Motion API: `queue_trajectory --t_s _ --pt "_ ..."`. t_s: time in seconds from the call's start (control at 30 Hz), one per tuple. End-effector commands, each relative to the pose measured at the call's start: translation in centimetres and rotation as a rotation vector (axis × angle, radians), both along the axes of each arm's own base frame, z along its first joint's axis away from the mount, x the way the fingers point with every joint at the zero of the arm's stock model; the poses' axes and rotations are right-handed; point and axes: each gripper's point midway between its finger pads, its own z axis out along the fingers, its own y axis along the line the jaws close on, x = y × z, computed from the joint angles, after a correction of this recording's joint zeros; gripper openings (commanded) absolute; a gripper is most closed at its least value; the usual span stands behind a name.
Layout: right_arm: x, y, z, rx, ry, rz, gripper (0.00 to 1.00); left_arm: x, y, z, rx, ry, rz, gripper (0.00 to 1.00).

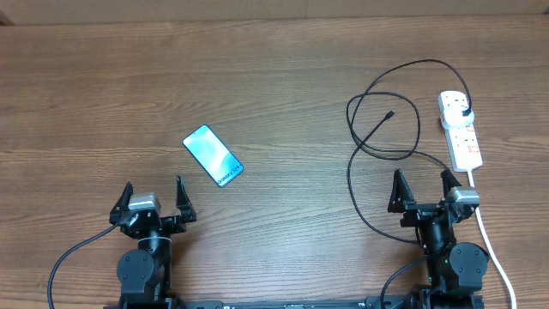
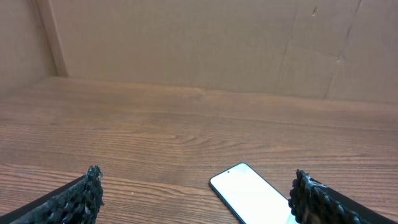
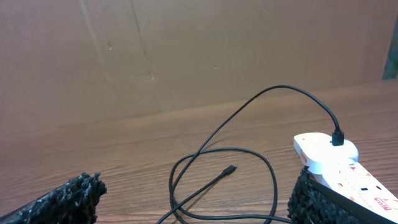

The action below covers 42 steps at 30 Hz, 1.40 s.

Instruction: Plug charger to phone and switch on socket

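only the phone's lettering can be read with certainty. the phone (image 1: 213,156) carries a short line of small dark print at the near end of its light blue screen, reading "Galaxy S24". the socket (image 1: 460,129) bears reddish markings on its white face, illegible.

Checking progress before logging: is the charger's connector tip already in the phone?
No, the connector tip lies bare on the table among the charger's loops, apart from the phone.
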Motion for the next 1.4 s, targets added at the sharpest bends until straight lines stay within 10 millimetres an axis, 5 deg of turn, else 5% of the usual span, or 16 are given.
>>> queue_trajectory --t_s 0.0,1.37 --pt "0.03 -0.18 -0.22 -0.004 -0.002 -0.009 1.00 -0.01 0.03 -0.04 0.018 -0.001 -0.002 0.99" --pt "0.03 -0.18 -0.24 -0.004 -0.002 -0.009 1.00 0.06 -0.56 0.33 0.015 -0.017 -0.037 1.00"
